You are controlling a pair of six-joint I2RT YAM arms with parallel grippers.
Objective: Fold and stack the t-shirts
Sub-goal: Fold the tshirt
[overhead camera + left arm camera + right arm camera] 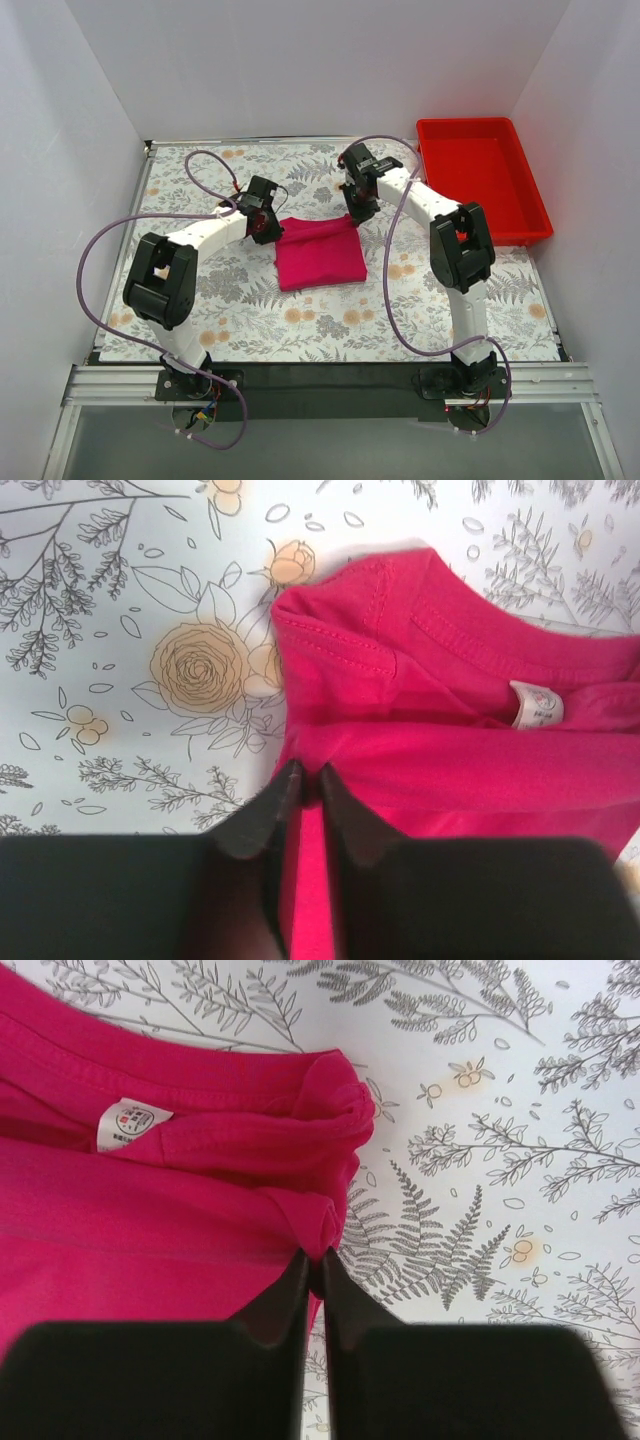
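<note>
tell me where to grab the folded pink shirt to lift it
I'd pinch the t-shirt at its two far corners, by the collar edge, one arm from each side, coming down from above. It lies flat and folded, so the layered corners give the thickest, least floppy hold.

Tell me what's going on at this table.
Both arms are working on one magenta-pink t-shirt, which lies folded into a compact rectangle in the middle of the floral table. The left gripper is pinched shut on fabric at the shirt's far-left corner. The right gripper is pinched shut on the far-right corner. Both are at the collar end. The red bin at the far right is empty, and nothing is stacked yet.
</note>
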